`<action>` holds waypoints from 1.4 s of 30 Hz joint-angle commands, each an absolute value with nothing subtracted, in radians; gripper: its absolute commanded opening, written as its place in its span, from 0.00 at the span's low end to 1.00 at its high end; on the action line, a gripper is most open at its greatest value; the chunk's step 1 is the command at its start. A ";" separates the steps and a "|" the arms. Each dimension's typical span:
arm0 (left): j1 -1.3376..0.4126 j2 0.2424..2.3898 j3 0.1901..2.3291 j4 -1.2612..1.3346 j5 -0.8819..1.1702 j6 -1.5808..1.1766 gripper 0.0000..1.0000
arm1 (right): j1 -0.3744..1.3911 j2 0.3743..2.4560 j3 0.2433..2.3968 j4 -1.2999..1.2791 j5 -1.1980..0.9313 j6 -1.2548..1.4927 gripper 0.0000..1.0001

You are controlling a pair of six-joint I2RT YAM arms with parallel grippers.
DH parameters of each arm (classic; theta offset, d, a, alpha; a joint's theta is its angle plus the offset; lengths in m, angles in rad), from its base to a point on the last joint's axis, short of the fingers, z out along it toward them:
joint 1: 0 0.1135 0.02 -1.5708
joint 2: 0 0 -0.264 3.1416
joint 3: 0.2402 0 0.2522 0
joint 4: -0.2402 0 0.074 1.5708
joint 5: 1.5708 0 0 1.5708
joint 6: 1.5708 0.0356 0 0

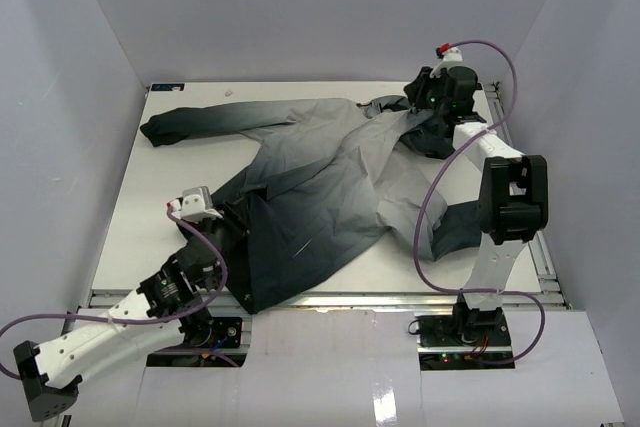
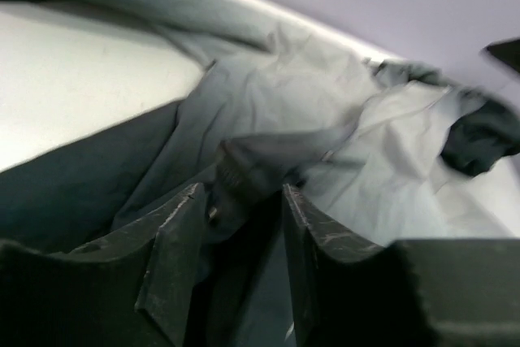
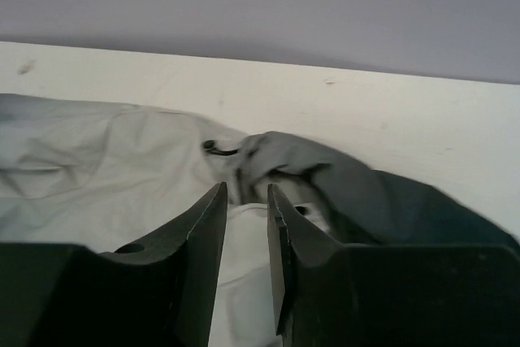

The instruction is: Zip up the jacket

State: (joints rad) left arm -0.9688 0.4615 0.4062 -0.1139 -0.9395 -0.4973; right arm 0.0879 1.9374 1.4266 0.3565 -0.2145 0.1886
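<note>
A: Whereabouts of the jacket (image 1: 320, 172)?
B: Lying spread over the counter (image 1: 125, 217), one sleeve stretched far left, dark hem near the front edge, the other sleeve at the far right.
A: And the left fingers (image 2: 185, 213)?
B: Half open above the jacket, a dark fold lying loose in the gap.
A: The right fingers (image 3: 213, 209)?
B: Barely parted at the collar, pale cloth showing through the slit.

jacket (image 1: 320, 177): thin cloth, matt, heavily creased. counter (image 1: 130, 217): smooth, white, faint sheen. left hand (image 2: 242, 193) fingers (image 2: 175, 258): dark matt plastic, scratched and scuffed on the inner faces. right hand (image 3: 246, 188) fingers (image 3: 195, 249): same plastic, cleaner. small loop (image 3: 218, 149) on the cloth: maybe metal, too blurry.
</note>
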 commanded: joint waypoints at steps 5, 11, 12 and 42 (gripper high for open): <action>-0.965 0.628 0.732 -0.019 -0.817 -0.267 0.62 | 0.243 1.860 1.395 0.305 -0.163 0.201 0.51; -0.900 1.027 0.958 -0.021 -0.629 -0.245 0.68 | 0.335 1.923 1.457 0.166 0.080 0.251 0.67; -0.826 1.093 0.988 -0.039 -0.537 -0.271 0.68 | 0.340 1.936 1.471 0.141 0.117 0.273 0.68; -0.587 1.754 0.917 0.278 0.217 -0.253 0.00 | 0.368 2.140 1.557 0.166 0.234 0.354 0.27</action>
